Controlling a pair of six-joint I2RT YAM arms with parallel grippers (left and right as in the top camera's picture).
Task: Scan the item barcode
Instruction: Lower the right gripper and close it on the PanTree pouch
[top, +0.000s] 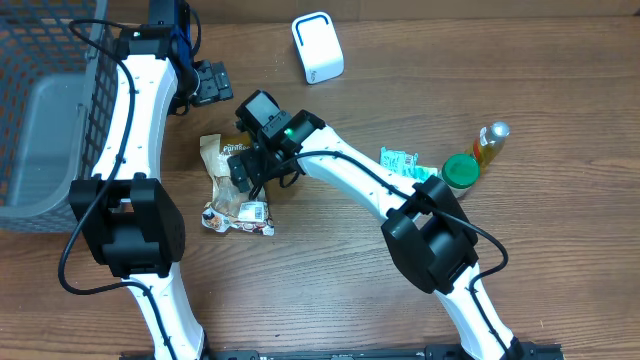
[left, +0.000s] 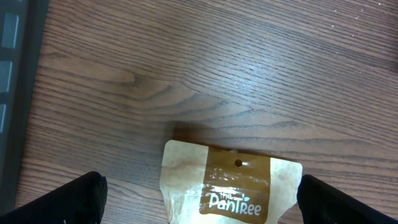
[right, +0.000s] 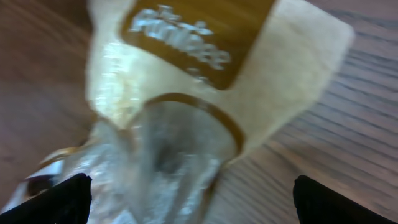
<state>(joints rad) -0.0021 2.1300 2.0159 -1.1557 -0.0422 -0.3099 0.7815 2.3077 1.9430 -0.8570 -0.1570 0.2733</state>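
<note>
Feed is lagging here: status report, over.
Left end effector open, right end effector open. Tan and brown paper pouch on wooden table beneath right one, unheld. White rounded box stands apart.

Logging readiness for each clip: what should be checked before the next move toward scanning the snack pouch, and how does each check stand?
1. Right pincer open above the snack pouch: ok.
2. Pouch gripped: not ok; it lies loose on the table.
3. Left pincer open and empty: ok.
4. Barcode facing up: cannot tell; the print near the pouch's lower end is too small to read.
5. White scanner free of both arms: ok.
</note>
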